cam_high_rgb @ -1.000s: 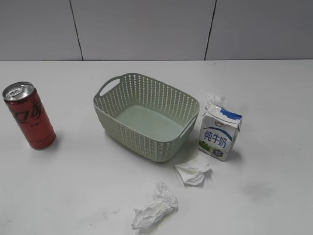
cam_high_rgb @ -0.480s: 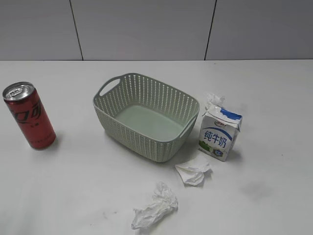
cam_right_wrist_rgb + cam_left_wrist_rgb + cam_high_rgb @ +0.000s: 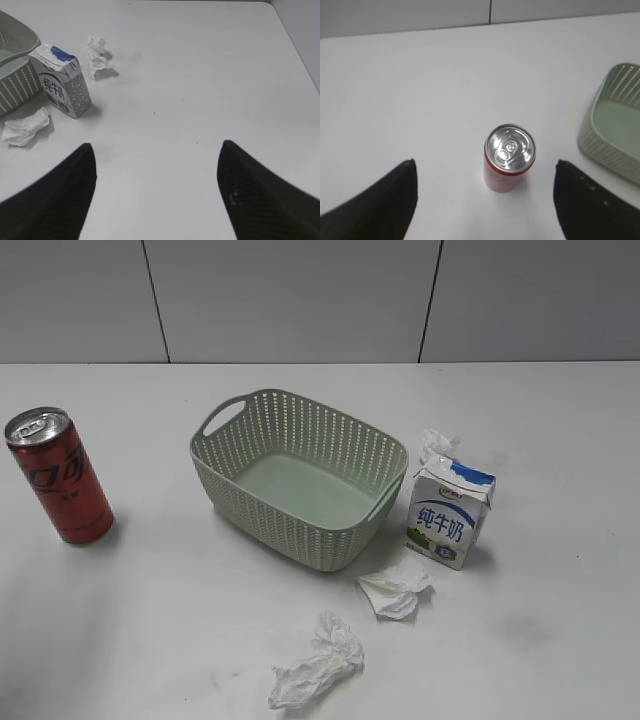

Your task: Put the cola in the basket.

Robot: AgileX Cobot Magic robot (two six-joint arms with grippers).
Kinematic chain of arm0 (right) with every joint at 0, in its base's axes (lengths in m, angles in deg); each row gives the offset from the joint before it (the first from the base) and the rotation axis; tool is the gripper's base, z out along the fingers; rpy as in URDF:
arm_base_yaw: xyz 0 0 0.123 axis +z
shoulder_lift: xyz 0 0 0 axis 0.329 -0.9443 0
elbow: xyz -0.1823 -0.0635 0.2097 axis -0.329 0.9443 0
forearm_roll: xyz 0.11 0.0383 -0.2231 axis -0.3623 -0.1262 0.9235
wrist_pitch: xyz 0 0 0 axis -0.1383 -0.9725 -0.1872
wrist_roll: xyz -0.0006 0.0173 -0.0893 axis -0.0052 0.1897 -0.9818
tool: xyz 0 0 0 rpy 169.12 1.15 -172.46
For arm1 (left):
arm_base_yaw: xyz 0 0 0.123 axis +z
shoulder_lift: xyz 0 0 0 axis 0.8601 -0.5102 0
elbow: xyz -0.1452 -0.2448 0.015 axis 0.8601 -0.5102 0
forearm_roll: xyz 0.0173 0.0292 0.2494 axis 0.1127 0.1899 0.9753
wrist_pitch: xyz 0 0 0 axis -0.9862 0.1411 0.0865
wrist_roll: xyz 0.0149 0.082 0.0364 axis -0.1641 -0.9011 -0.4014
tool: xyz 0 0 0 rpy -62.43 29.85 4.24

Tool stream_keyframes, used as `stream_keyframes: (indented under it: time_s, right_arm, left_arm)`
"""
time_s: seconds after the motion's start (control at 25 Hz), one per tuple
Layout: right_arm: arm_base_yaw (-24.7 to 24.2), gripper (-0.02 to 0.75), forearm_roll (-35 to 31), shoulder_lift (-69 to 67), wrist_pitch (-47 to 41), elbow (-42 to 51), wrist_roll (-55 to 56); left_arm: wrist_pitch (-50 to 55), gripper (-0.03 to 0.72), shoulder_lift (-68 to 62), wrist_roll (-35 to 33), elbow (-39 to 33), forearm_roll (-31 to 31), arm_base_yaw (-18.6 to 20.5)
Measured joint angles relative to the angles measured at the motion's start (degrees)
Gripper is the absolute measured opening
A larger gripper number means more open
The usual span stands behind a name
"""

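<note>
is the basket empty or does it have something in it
Empty. The basket shows a bare green floor; the cola can stands upright on the table to its left, outside it.

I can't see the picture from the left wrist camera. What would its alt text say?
A red cola can with a silver top stands upright on a white table, seen from above between the two dark, spread fingers of the left gripper. The corner of a pale green basket shows at the right edge.

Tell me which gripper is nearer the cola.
Left. The left gripper is open but still short of the cola, which is not yet between its fingers. The right gripper hangs over bare table beyond the milk carton.
</note>
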Motion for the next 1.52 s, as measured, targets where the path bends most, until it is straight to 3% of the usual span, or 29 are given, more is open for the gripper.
stream_keyframes:
  time_s: [0.36, 0.8, 1.52]
  right_arm:
    - [0.0, 0.572, 0.0, 0.0, 0.0, 0.0, 0.0]
    - [0.0, 0.572, 0.0, 0.0, 0.0, 0.0, 0.0]
    - [0.0, 0.572, 0.0, 0.0, 0.0, 0.0, 0.0]
  left_arm:
    - [5.3, 0.641, -18.1, 0.5, 6.2, 0.6, -8.2]
    - [10.9, 0.635, -32.2, 3.3, 16.6, 6.2, -7.5]
    - [12.0, 0.63, -42.9, 3.5, 17.1, 4.0, -6.2]
